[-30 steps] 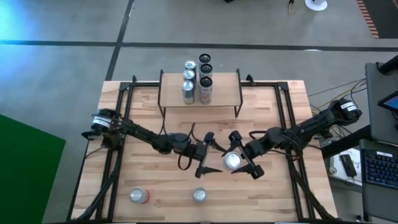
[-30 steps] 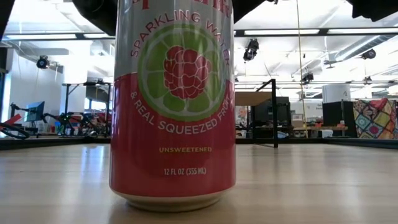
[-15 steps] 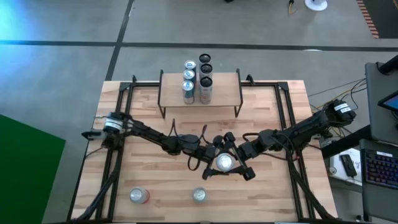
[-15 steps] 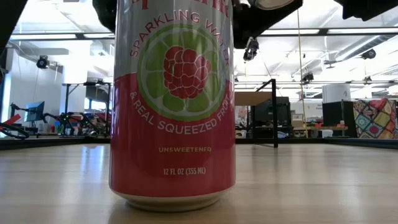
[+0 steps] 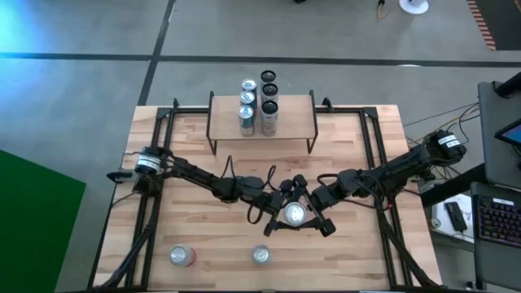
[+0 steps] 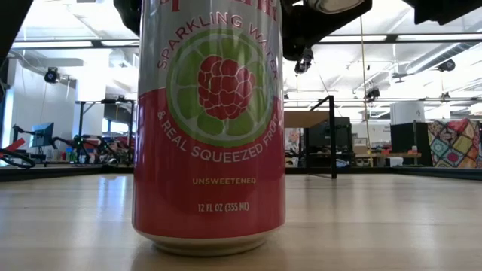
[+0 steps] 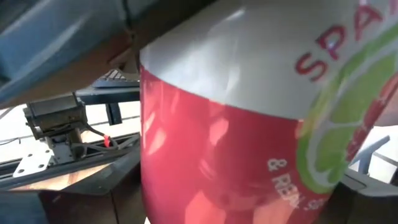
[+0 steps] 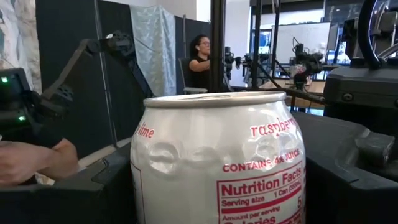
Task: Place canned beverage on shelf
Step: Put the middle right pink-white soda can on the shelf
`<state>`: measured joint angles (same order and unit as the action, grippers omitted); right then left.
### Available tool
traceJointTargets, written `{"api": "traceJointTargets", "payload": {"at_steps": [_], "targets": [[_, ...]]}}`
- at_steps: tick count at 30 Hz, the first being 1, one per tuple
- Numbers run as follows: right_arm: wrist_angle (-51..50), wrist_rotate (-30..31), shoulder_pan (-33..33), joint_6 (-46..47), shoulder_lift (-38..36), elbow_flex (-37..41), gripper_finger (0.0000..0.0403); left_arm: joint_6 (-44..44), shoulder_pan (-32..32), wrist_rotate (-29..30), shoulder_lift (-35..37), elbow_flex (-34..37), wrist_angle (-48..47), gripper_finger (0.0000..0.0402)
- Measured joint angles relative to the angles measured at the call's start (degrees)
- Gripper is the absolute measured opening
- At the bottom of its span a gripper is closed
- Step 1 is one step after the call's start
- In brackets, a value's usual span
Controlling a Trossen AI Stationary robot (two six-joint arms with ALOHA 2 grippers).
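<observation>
A red and silver raspberry-lime can [image 5: 293,214] is held up over the table's middle by my right gripper [image 5: 299,213], which is shut on it; it fills the right wrist view [image 8: 217,162]. My left gripper [image 5: 275,207] has come in from the table's left and is shut on the same can, which fills the left wrist view [image 7: 249,124]. The shelf [image 5: 298,107] stands at the table's far edge with several cans [image 5: 247,114] upright on its plank. My right gripper pinches the can's side wall [image 8: 140,193] between its two fingers [image 8: 93,186], which come level from the table's right. The can stands upright and is lifted clear of the table. Its wall shows dents [image 8: 165,152] near the top.
Two more cans stand near the table's near edge, one at the left [image 5: 181,255] and one in the middle [image 5: 260,255], which fills the low view [image 6: 208,128]. A person [image 8: 200,56] and a hand [image 8: 31,162] show beyond the table.
My left gripper has gone toward the table's right, up to the can. My right gripper has carried the can a little toward the table's left, upright and clear of the table. Both have kept nearly still over the last half second.
</observation>
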<state>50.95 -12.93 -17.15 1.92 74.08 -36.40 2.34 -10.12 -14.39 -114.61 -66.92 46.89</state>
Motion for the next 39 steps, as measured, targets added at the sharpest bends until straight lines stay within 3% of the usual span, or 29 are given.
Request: {"api": "traceJointTargets", "payload": {"at_steps": [6,10,14,17,22,28,33,39], "targets": [[-2.6,0.19,-0.06,-1.36,-0.04,-0.03,0.0315,0.27,-0.01,-0.07,0.0,0.15,-0.62,0.0306],[-7.51,5.29,-0.17,-2.19,-1.8,-0.01,0.0347,0.04,0.01,0.95,0.01,0.27,-0.2,0.0308],[-19.77,16.43,-0.32,0.14,-7.72,-0.83,0.0363,-1.39,0.01,10.17,0.11,0.29,-0.11,0.0308],[-27.65,19.91,-0.07,3.92,-11.57,-1.16,0.0364,-1.37,0.06,20.18,0.13,0.29,-2.34,0.0308],[-28.96,23.32,-0.19,9.19,-13.8,-0.71,0.0365,-1.01,-0.12,31.53,0.13,0.07,-5.54,0.0309],[-29.34,35.35,-0.5,10.54,-10.38,-0.68,0.0365,-2.25,0.03,36.38,0.13,-0.4,-5.88,0.031],[-29.58,44.2,-1.75,11.18,-8.47,-0.63,0.0365,-2.92,-0.19,43.95,0.13,-0.2,-5.15,0.031],[-28.85,49.27,-3.59,10.51,-8.42,-0.6,0.0365,-2.9,-0.19,45.5,0.13,-0.12,-5.33,0.031]]}}
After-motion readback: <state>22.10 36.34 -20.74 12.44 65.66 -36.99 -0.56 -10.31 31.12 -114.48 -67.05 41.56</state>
